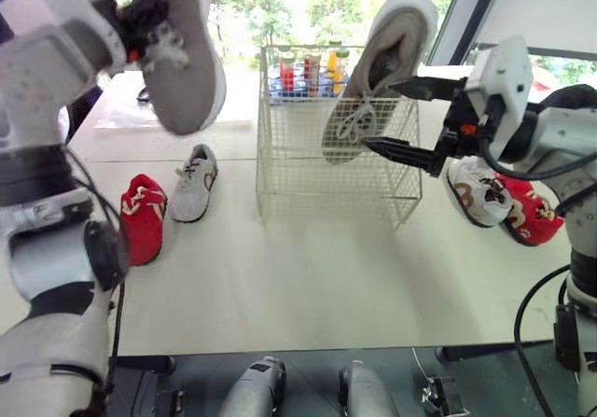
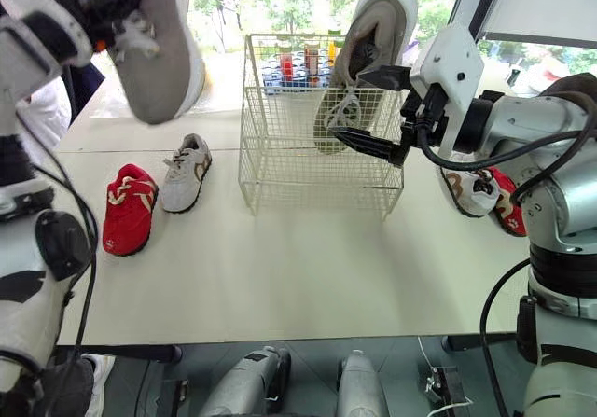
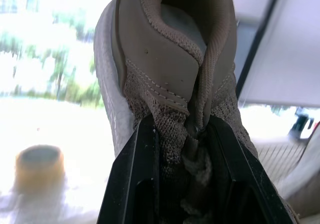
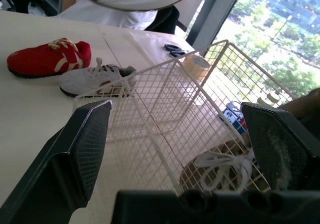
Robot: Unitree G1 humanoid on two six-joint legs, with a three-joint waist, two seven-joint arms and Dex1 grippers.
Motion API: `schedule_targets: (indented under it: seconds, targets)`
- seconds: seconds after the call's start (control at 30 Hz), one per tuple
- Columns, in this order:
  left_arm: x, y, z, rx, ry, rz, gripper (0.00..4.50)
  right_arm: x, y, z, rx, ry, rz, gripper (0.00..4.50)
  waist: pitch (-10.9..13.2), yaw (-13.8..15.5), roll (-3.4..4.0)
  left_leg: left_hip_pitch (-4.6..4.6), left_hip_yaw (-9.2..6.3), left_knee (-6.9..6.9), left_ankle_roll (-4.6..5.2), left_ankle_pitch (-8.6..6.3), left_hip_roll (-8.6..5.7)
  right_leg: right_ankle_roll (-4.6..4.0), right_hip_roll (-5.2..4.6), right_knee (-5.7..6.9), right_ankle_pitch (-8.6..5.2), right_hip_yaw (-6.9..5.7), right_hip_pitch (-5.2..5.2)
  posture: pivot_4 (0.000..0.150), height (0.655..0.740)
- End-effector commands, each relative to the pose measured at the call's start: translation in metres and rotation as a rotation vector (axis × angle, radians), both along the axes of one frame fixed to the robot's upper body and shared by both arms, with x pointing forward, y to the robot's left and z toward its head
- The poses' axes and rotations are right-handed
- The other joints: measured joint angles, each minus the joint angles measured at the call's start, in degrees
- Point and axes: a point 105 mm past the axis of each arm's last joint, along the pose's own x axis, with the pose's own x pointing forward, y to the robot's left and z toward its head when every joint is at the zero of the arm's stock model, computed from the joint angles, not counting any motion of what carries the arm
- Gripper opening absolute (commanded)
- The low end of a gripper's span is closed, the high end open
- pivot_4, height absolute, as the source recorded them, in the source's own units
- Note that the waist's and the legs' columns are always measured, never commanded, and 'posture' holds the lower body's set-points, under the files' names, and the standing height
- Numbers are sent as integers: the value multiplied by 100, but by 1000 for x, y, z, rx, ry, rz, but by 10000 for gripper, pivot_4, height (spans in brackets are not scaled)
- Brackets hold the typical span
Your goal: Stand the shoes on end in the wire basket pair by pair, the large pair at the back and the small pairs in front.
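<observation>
The left tool (image 3: 182,128) pinches a large grey shoe (image 1: 182,72), raised left of the basket (image 1: 308,179). The right tool (image 1: 378,114), spread wide, hangs at the basket's right, close by the other large shoe (image 1: 382,58) standing on end inside it.

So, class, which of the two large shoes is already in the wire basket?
The right-hand large shoe, standing toe-down inside the wire basket; its mate hangs clamped in the left end effector.
</observation>
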Motion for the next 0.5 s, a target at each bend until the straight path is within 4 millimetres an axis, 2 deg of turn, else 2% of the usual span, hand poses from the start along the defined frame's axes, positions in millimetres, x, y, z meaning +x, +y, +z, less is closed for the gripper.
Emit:
schedule_targets:
  seconds: [0.03,0.17,0.27,0.33,0.5]
  targets:
    - [-26,-29,49,1,-358,-31,6180,-5,1,10,5,-61,-6,45000,0,-23,0,-1,1,-1,0,0,0,4,0,-16,7,-1,5,1500,7400]
    - [-25,-70,54,-28,-585,30,6180,-9,1,9,16,-67,-25,45000,-1,-25,0,0,13,-4,7,-4,-3,13,-5,-35,14,4,9,1500,7400]
    - [-26,-95,43,-10,-716,55,6180,-12,0,7,24,-64,-40,45000,-1,-45,0,0,18,-7,8,-3,-1,13,-4,-33,15,4,6,1500,7400]
    - [-18,-108,28,0,-725,75,6180,-15,0,6,27,-62,-49,45000,0,-55,-1,-2,20,-10,9,-3,0,13,-4,-34,15,5,2,1500,7400]
    - [-10,-116,-2,28,-764,168,6180,-19,1,5,39,-62,-66,45000,0,-64,-1,-2,23,-10,14,-6,0,14,-4,-33,15,7,0,1500,7400]
